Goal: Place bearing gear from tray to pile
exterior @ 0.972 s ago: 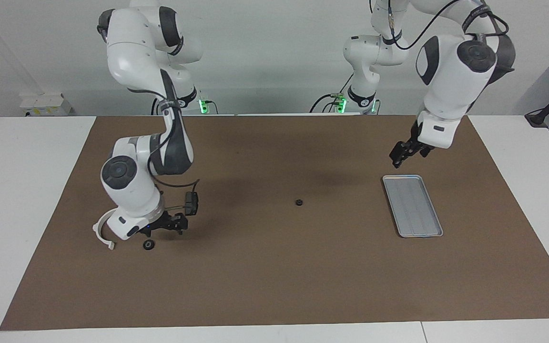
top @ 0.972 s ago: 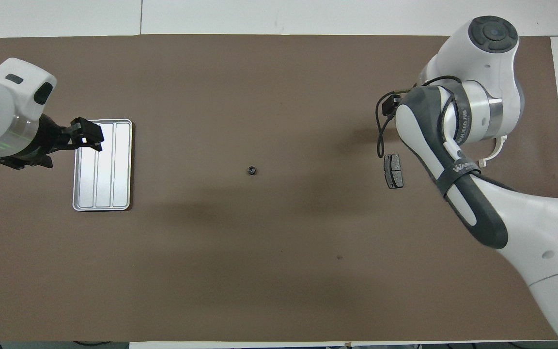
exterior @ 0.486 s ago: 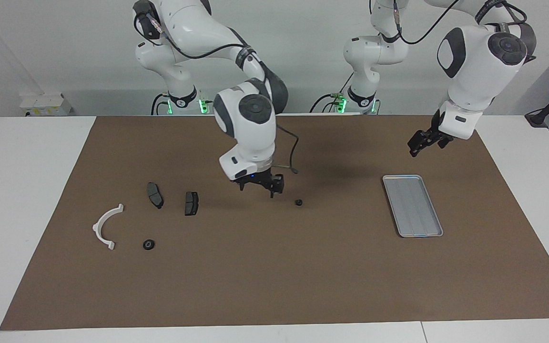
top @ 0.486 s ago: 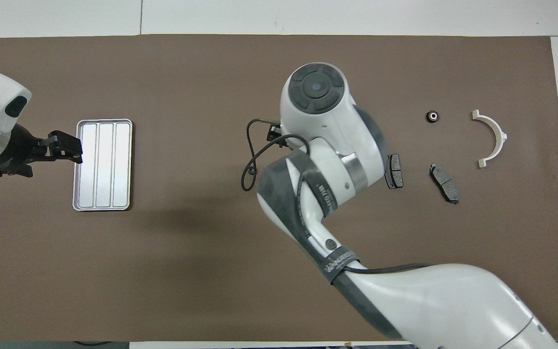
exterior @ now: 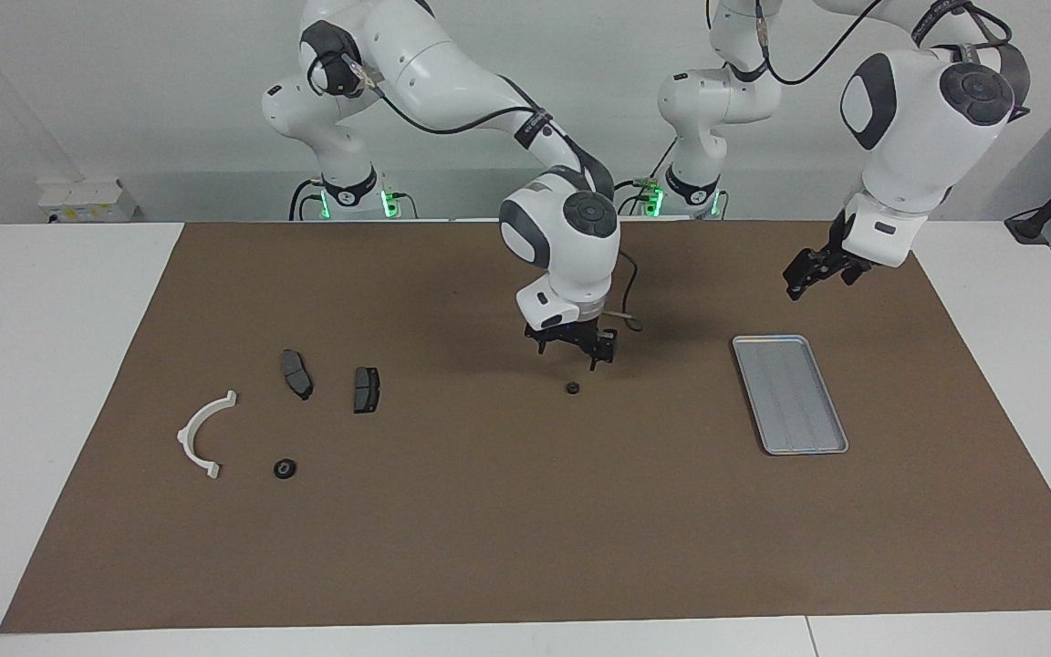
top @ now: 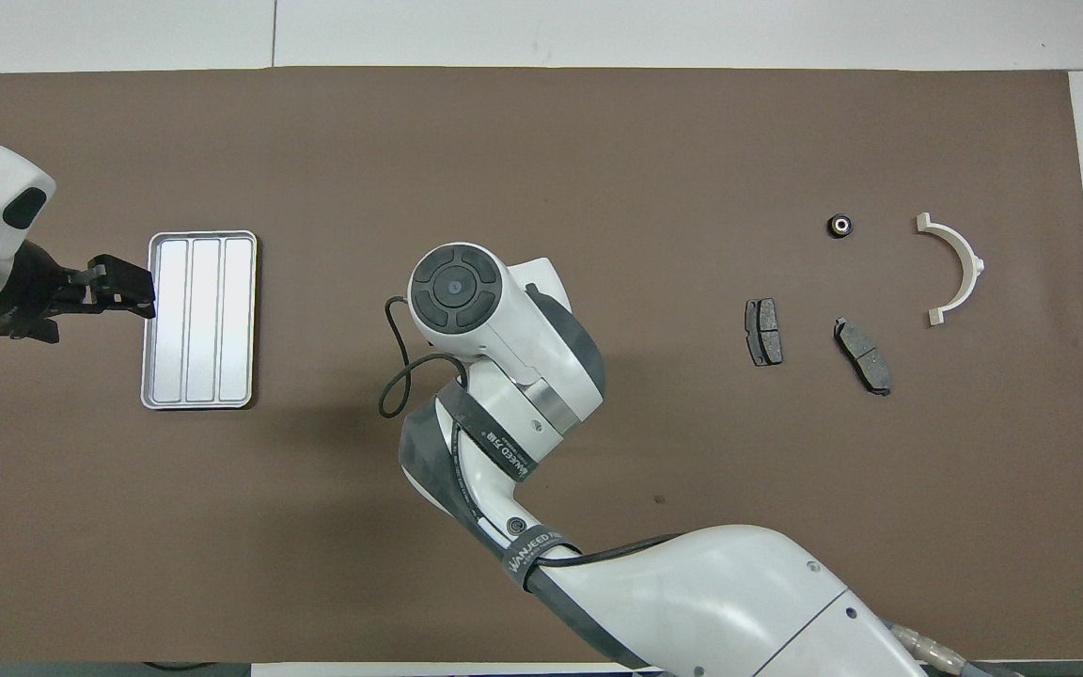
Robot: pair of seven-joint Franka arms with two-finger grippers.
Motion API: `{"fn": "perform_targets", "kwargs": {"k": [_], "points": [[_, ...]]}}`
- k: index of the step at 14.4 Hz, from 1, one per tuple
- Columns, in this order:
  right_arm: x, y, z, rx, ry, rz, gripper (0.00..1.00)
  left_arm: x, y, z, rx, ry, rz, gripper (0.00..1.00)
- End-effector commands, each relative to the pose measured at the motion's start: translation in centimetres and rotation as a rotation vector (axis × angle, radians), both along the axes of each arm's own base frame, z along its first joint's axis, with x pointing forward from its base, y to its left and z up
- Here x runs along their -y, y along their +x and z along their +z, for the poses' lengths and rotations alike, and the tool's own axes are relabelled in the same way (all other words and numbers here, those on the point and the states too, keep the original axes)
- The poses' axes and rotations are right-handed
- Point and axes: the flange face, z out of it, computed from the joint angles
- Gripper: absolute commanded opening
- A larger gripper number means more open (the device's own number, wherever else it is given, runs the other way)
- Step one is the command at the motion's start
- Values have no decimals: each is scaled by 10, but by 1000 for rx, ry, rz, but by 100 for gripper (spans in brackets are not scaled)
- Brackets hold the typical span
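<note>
Bearing gear (exterior: 571, 388), small, dark and round, lies mid-frame on the brown worktop (exterior: 525, 547), apart from the tray (exterior: 789, 393) at right. Right claw (exterior: 573, 350) hangs just above it, fingers parted. Left claw (exterior: 804, 276), upper right, grip unclear. Second gear (exterior: 285, 469) lies lower left.

Bright, even light from above; soft arm shadows on mat (exterior: 489, 511); sharp focus

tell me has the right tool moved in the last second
Yes. The right tool has swung from the pile toward the tray and now hangs over the gear at mid-mat.
</note>
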Motion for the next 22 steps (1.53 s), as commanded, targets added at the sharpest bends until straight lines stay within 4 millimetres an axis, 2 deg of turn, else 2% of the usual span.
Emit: {"fn": "perform_targets", "kwargs": {"k": [1, 5, 9, 12, 15, 16, 22], "points": [[2, 8, -13, 30, 19, -12, 100, -2, -5, 3, -9, -15, -13, 100], [-6, 2, -31, 31, 18, 3, 100, 2, -5, 11, -8, -18, -18, 100], [-4, 4, -51, 15, 2, 1, 100, 5, -4, 51, -6, -18, -28, 100], [-9, 1, -65, 0, -1, 2, 90, 5, -8, 57, -22, -18, -28, 100], [-7, 4, -63, -7, -3, -4, 71, -1, -14, 58, -49, -17, -17, 100], [-7, 9, -58, 0, 3, -9, 61, -4, -15, 58, -51, -17, -12, 100], [-9, 17, -56, 15, 14, -15, 59, -1, -19, 61, -36, -16, -14, 100]]}}
